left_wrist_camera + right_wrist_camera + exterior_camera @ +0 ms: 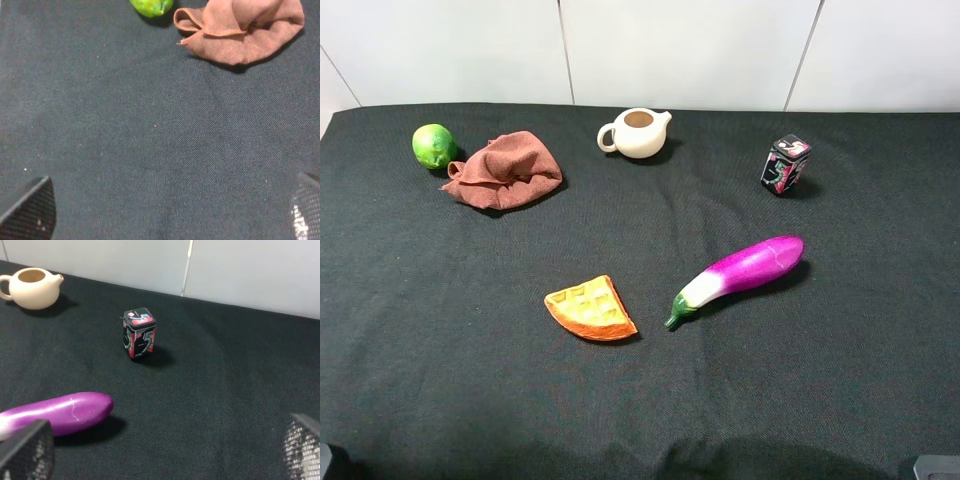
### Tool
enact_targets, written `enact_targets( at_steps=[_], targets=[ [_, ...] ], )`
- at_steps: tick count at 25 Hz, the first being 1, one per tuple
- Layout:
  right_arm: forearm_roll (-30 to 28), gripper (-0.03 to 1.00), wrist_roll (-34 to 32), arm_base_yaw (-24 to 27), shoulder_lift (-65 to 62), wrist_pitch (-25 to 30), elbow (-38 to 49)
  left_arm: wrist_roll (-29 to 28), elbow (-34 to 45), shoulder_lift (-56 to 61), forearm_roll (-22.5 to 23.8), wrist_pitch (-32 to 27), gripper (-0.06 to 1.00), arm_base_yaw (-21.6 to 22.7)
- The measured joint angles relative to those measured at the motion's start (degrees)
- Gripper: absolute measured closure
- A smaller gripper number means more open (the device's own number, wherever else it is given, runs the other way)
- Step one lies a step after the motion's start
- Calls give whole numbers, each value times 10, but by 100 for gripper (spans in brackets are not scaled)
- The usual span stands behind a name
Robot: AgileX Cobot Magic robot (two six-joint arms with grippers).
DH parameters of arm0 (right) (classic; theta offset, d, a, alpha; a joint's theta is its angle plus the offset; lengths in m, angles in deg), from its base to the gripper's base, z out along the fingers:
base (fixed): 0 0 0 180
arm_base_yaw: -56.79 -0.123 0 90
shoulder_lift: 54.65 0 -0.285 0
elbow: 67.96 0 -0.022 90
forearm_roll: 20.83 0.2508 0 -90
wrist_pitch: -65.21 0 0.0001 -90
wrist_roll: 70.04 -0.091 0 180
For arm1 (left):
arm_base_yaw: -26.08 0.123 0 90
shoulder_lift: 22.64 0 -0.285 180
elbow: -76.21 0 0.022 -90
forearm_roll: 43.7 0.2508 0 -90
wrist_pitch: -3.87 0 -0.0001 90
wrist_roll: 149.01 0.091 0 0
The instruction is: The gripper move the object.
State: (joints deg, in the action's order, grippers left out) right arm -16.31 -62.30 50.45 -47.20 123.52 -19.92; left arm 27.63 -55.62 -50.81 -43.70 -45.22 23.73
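The lime (434, 146) lies far left, touching the brown cloth (506, 171), while the left gripper (170, 210) and right gripper (165, 450) hover wide apart, holding nothing.

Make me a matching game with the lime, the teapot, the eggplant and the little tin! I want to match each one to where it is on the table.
Things:
1. lime
2. teapot
3. eggplant
4. little tin

Places, as the high camera sees them:
A. far side, about the middle
B. far left, next to the brown cloth
C. far right, standing upright
D. lying right of the waffle slice

Pairs: 1-B, 2-A, 3-D, 4-C
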Motion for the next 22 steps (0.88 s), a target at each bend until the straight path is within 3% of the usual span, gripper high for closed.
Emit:
enact_targets(
  at_steps=[8, 18, 22],
  targets=[
    [0, 27, 0, 0, 0, 0, 0, 0, 3, 117, 0, -23, -5, 0],
    [0, 27, 0, 0, 0, 0, 0, 11, 2, 207, 13, -127, -5, 0],
    [0, 27, 0, 0, 0, 0, 0, 13, -1, 209, 14, -142, -5, 0]
  ],
)
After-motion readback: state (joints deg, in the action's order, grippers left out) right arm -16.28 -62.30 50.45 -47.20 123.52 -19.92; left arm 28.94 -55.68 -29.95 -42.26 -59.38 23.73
